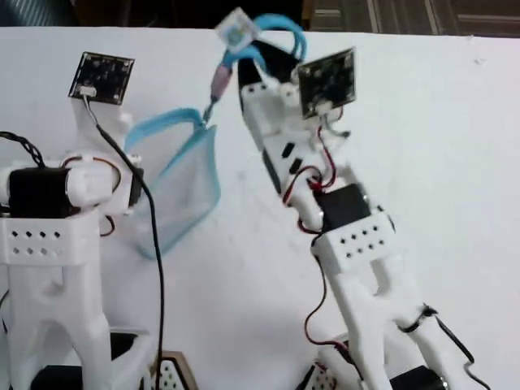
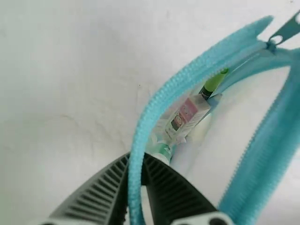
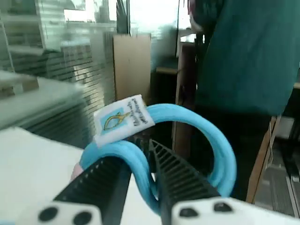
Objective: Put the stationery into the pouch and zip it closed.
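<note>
Pinched in the left hand (image 2: 136, 159), the zip tape (image 2: 187, 79) is woven blue cloth, ribbed and matt. The hand's fingers (image 2: 93, 197) are dark matt plastic with moulded ridges. Beyond them the pouch (image 1: 183, 187) wall looks like thin see-through plastic, perhaps mesh. In the right hand (image 3: 146, 140), the loop (image 3: 197, 122) is smooth blue cloth with a white fabric label (image 3: 124, 119).

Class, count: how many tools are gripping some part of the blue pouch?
2. The left tool pinches the pouch at its open zipper edge; the right tool clamps the strap loop beside the label.
</note>
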